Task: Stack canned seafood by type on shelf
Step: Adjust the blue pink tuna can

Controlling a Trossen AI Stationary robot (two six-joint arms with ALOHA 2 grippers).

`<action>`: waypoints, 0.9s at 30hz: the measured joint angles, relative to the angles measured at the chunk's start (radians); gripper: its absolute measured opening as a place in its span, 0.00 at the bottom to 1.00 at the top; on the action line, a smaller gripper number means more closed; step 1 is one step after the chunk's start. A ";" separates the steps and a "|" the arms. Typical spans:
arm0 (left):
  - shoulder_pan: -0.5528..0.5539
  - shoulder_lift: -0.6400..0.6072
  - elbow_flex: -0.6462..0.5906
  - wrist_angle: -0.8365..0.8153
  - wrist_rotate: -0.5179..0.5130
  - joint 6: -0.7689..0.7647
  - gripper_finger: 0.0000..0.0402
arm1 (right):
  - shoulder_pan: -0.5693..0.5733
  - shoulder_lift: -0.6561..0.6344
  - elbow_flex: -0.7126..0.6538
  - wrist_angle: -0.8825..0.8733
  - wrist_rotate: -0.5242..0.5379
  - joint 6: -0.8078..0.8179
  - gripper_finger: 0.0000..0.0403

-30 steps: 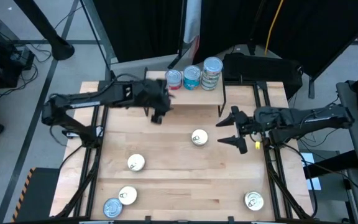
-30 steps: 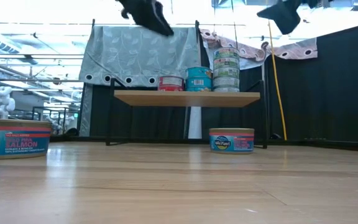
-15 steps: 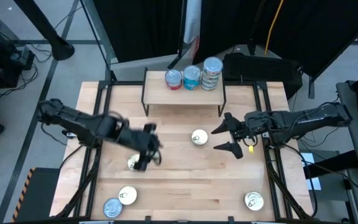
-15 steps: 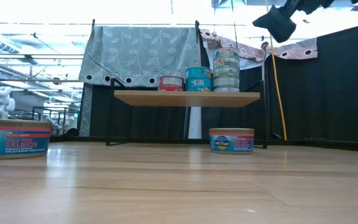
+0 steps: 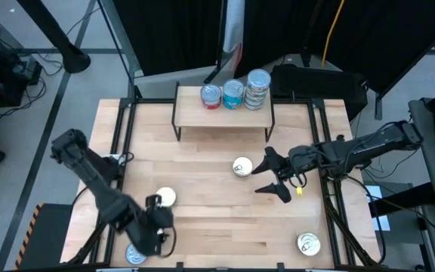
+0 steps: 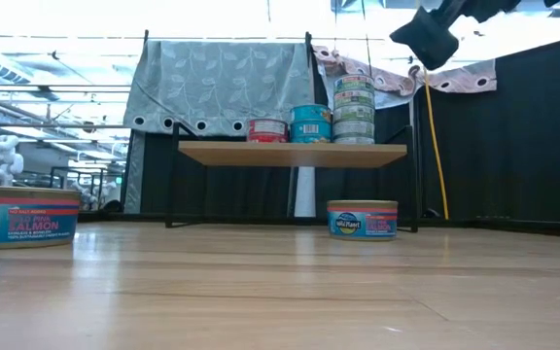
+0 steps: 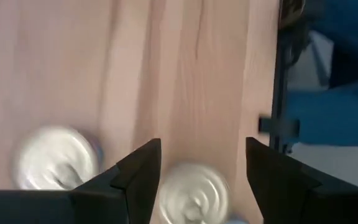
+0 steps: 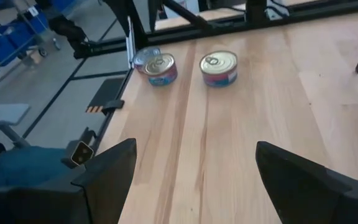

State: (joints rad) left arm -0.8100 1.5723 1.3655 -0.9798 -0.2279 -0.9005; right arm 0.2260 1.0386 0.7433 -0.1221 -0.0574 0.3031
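Observation:
The shelf (image 5: pixel 223 115) stands at the table's far edge and carries a red tin (image 5: pixel 211 96), a teal tin (image 5: pixel 233 93) and a taller stack of tins (image 5: pixel 257 88). Loose tins lie on the table: one in the middle (image 5: pixel 242 167), one left of centre (image 5: pixel 165 197), two in the near-left corner (image 5: pixel 136 254), one near right (image 5: pixel 308 243). My left gripper (image 5: pixel 157 223) hangs open above the near-left tins; a cream-lidded tin (image 7: pixel 194 190) shows between its fingers. My right gripper (image 5: pixel 272 175) is open, just right of the middle tin.
Black frame rails (image 5: pixel 123 151) run along the table's left and right sides. The shelf's thin black legs (image 6: pixel 171 185) stand at the far edge, with one tin (image 6: pixel 362 219) in front of them. Bare wood lies between the middle tin and the near edge.
My left arm has swung from the shelf toward the table's near-left corner and now hovers over the tins there. My right gripper has moved a little toward the table's left, closer to the middle tin, and stayed open. No tin has moved.

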 joint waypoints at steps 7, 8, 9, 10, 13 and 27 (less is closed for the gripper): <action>-0.102 0.170 0.000 -0.008 0.022 -0.152 0.38 | 0.002 0.063 0.000 0.045 0.004 -0.014 0.79; -0.109 0.192 0.000 -0.009 0.035 -0.168 0.35 | 0.002 0.072 0.000 0.063 0.004 -0.019 0.79; -0.116 0.213 0.000 -0.009 0.052 -0.182 0.32 | 0.002 0.079 0.000 0.080 0.004 -0.023 0.79; -0.121 0.233 0.000 -0.008 0.069 -0.191 0.29 | 0.001 0.085 0.000 0.091 0.003 -0.027 0.79; -0.124 0.286 0.000 -0.013 0.098 -0.193 0.20 | 0.001 0.095 0.000 0.121 0.003 -0.033 0.79; -0.052 0.355 -0.001 -0.141 -0.102 -0.044 0.01 | 0.001 0.092 0.000 0.154 -0.003 -0.084 0.79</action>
State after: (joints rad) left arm -0.8620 1.9270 1.3647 -1.1208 -0.3299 -0.9446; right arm 0.2272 1.1309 0.7433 0.0319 -0.0600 0.2193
